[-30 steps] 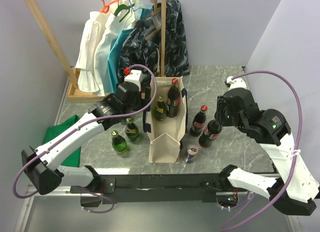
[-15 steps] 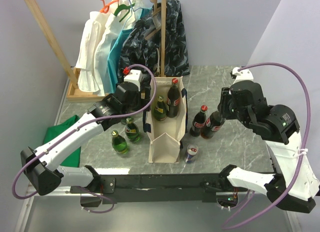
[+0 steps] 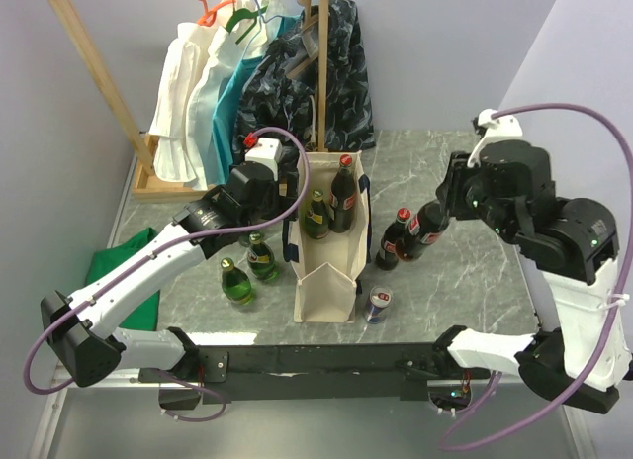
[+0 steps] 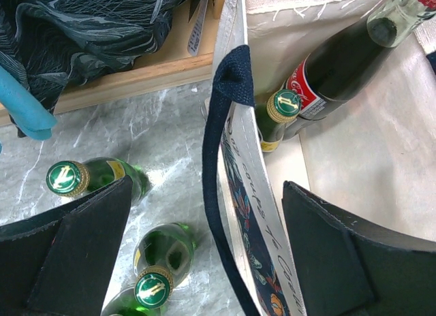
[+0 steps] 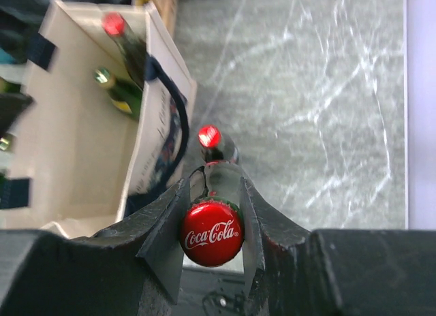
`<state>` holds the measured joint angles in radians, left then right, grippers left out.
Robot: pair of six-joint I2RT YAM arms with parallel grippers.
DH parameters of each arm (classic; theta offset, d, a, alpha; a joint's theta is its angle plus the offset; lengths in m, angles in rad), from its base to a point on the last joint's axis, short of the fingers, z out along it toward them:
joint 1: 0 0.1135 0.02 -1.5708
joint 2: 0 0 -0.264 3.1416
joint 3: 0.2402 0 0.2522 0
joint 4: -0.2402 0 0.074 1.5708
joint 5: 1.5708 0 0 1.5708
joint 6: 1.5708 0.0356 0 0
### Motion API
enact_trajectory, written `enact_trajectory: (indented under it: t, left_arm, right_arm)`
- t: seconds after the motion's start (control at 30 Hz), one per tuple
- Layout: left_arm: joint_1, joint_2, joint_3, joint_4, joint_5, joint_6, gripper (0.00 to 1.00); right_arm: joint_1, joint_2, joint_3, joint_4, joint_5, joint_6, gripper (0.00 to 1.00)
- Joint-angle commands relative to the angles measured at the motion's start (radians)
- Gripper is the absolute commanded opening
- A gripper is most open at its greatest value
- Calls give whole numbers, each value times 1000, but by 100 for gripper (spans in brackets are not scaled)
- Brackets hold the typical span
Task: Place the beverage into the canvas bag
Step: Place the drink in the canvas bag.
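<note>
The right pincer (image 5: 212,186) is closed narrow around the neck of a cola bottle (image 3: 423,231), just below its red cap, and carries it tilted over the right half of the table (image 3: 465,162), base swung toward the middle. It appears to be clear of the surface, though the overhead view does not settle that. The canvas bag (image 3: 326,281) stands open-mouthed at the middle of the table, between the two arms, and already holds a dark cola bottle and a green one side by side at its far end; the near part of its inside looks free. A second cola bottle (image 3: 391,243) stands upright just beside the bag's right wall, directly under the path of the held one, and a can (image 3: 378,303) sits near the table's front edge by the bag's near right corner. The left pincer (image 4: 204,193) is spread wide, straddling the bag's left wall and navy handle (image 4: 216,146) without gripping them, with loose green bottles (image 3: 247,269) on the table to its left. The step in hand looks like the carry: the drink is picked up and on its way to the bag, not yet over the mouth. The next move calls for lifting the base above the rim and the standing bottle's cap, bringing the bottle upright over the free near space, then lowering it without catching the right handle.
</note>
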<state>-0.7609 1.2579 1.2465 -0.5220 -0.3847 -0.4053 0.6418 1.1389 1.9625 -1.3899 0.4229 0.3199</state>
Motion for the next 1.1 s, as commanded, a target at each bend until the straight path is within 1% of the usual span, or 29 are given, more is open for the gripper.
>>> enact_trajectory:
  t: [0.0,0.03,0.13,0.57,0.77,1.07]
  left_arm:
    - [-3,-38,-2,13,20,11,96]
    - [-3,-37,-4,13,21,11,96]
    - [-3,-38,-7,14,23,13,96]
    - [-3,-38,-10,17,26,19,97]
    - [-3,-54,-24,36,49,20,99]
    - [-3,-80,-58,68,121,29,95]
  right_arm:
    - [-1,19,182,172,17,-28,0]
    - [-1,27,225,167,5,-30,0]
    - [-1,50,272,176,-18,-33,0]
    - [1,71,374,258,-58,-31,0]
    - [1,73,374,354,-65,-42,0]
    - [-1,105,381,477,-84,-58,0]
